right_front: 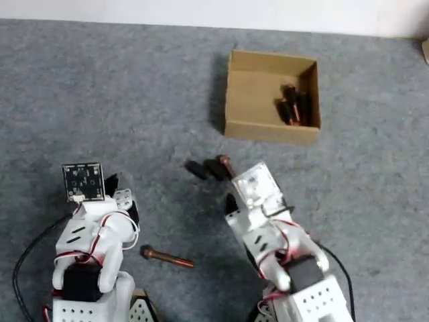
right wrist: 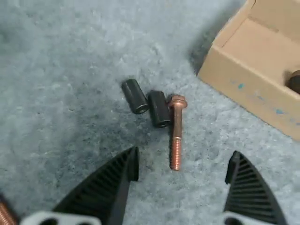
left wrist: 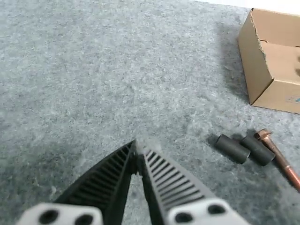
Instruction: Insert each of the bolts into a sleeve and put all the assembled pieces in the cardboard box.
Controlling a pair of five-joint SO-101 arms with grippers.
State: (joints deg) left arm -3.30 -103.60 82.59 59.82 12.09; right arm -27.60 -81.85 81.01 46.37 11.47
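Two black sleeves (right wrist: 135, 96) (right wrist: 159, 108) lie side by side on the grey carpet, with a copper bolt (right wrist: 176, 133) right beside the second one. My right gripper (right wrist: 183, 164) hangs open just short of that bolt's threaded end, holding nothing. A second copper bolt (right_front: 166, 257) lies between the two arms. My left gripper (left wrist: 139, 147) is shut and empty over bare carpet, well to the left of the sleeves (left wrist: 232, 148). The cardboard box (right_front: 231, 94) stands farther back and holds assembled pieces (right_front: 293, 104).
The carpet (right_front: 134, 87) is open to the left of the box and in front of the left arm (right_front: 94, 228). The right arm (right_front: 268, 228) stands close to the sleeves and hides part of the bolt beside them in the high view.
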